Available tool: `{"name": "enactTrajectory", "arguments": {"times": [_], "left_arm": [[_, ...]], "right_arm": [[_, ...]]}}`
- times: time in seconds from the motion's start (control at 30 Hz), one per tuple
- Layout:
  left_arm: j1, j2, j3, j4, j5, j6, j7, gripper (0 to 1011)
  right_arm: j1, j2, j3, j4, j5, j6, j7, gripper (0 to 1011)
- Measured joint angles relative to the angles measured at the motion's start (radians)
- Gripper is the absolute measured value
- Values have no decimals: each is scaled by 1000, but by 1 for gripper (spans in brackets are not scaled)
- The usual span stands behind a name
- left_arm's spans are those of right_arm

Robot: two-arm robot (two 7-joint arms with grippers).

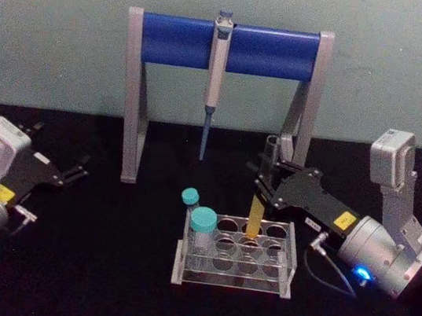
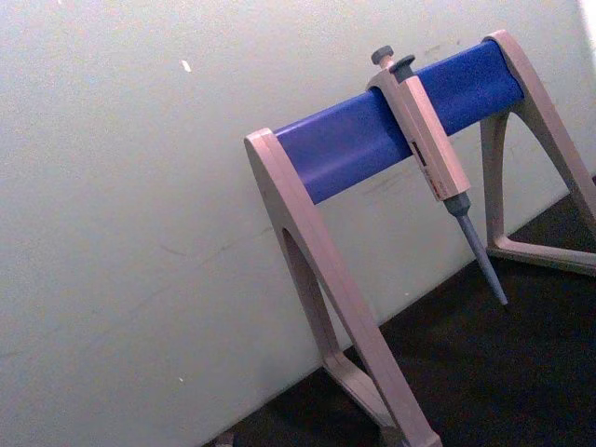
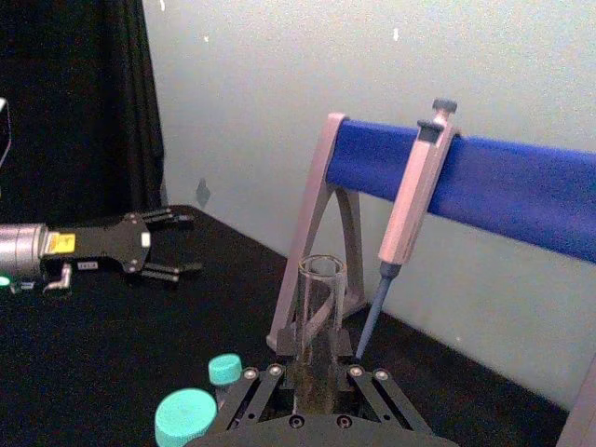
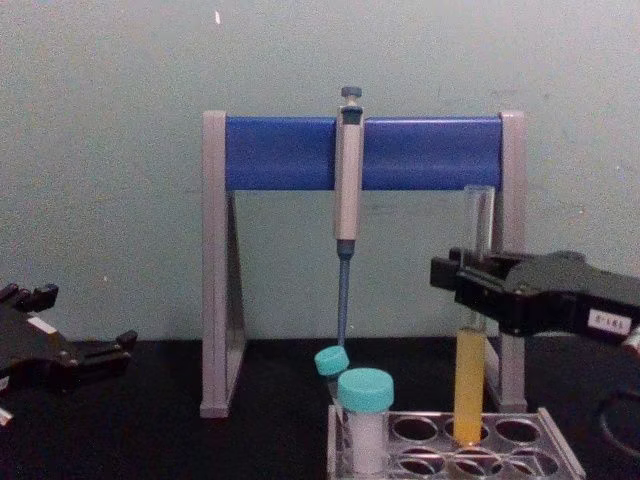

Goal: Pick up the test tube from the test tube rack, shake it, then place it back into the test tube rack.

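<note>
The test tube rack [image 1: 232,282], one low box of clear plastic with round holes, stands nearest on the black cloth [image 1: 99,268]. At its left side are two short white tubes [image 1: 202,228] with round teal screw caps. The single test tube [image 1: 254,216], thin clear glass with yellow-orange liquid below, stands upright with its foot at a back-row hole. The right gripper [image 1: 263,184] clamps it at mid-height. The left gripper [image 1: 78,170] rests well apart at the left, fingers spread. Behind, one grey pipette [image 1: 215,79] hangs on one grey-and-blue stand [image 1: 181,41].

Head camera high, chest camera low, both wrists facing the pipette stand [image 1: 173,39]
</note>
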Motion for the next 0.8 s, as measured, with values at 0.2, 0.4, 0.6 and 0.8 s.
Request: {"name": "enactTrajectory", "arguments": {"times": [0.2, 0.4, 0.6, 0.8], "left_arm": [[0, 0, 0, 0, 0, 0, 0, 1010], [0, 0, 0, 0, 0, 0, 0, 1010], [0, 0, 0, 0, 0, 0, 0, 1010], [0, 0, 0, 0, 0, 0, 0, 1010]], "right_arm": [[-4, 5, 13, -25, 1, -7, 0, 226], [-5, 4, 24, -42, -1, -13, -7, 226], [-3, -5, 29, -42, -4, -14, -14, 226], [4, -10, 30, -35, -6, -14, -13, 226]]}}
